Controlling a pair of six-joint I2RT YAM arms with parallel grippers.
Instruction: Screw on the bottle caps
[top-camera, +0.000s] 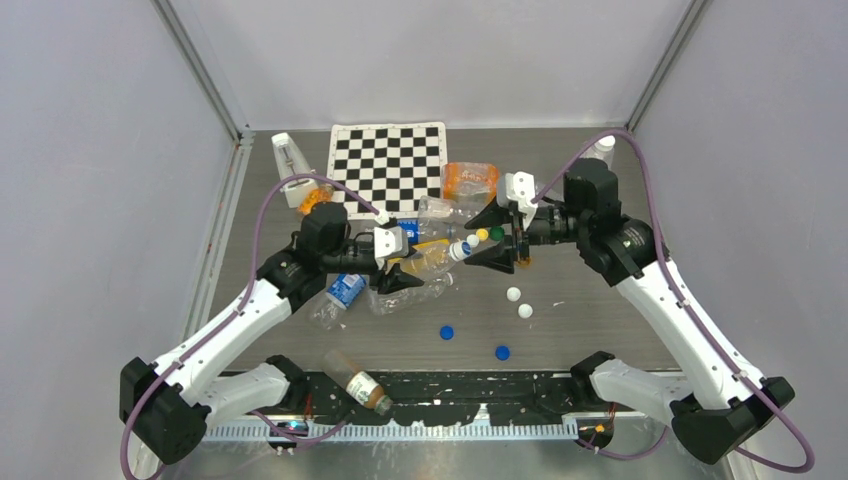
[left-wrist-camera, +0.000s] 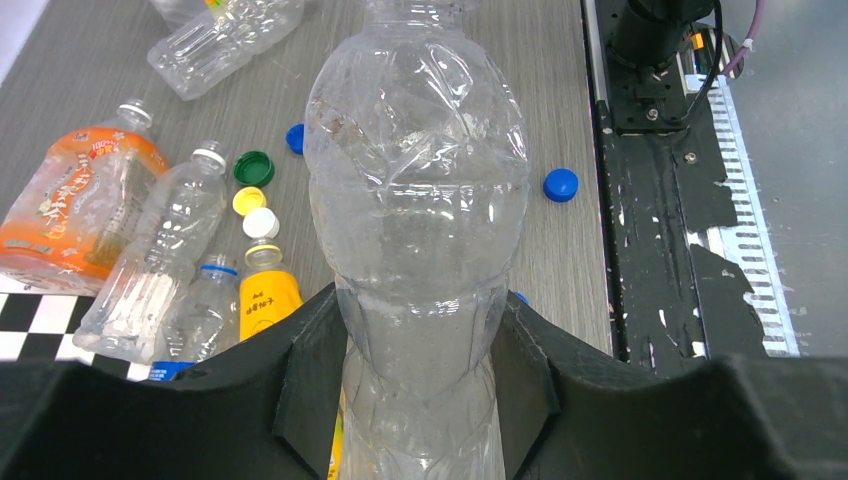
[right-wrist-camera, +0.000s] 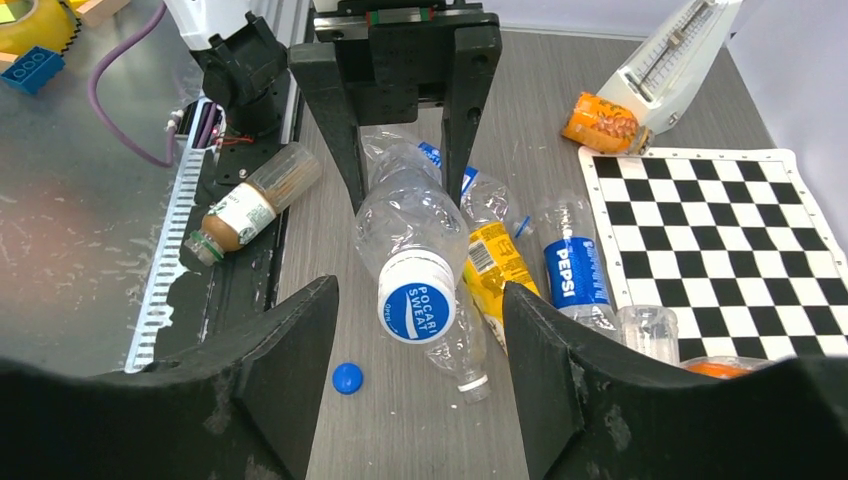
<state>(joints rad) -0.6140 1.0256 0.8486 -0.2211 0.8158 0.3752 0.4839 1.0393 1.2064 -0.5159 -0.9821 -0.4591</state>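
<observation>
My left gripper (top-camera: 403, 268) (left-wrist-camera: 420, 312) is shut on a clear crumpled bottle (left-wrist-camera: 420, 180), held level above the table with its neck toward the right arm. A white cap with a blue Pocari Sweat print (right-wrist-camera: 417, 297) sits on that bottle's mouth. My right gripper (top-camera: 497, 243) (right-wrist-camera: 418, 292) is open, one finger on each side of the cap without touching it. Loose caps lie on the table: three white (top-camera: 513, 294), three blue (top-camera: 446, 332), and a yellow (top-camera: 481, 234) and a green one (top-camera: 497, 233). One blue cap (right-wrist-camera: 347, 377) lies below the held bottle.
Several empty bottles lie under and behind the held one: a Pepsi one (right-wrist-camera: 570, 265), a yellow-labelled one (right-wrist-camera: 495, 260), an orange-labelled one (top-camera: 470, 180). A brown bottle (top-camera: 357, 380) lies by the near rail. A checkerboard (top-camera: 388, 160) lies at the back.
</observation>
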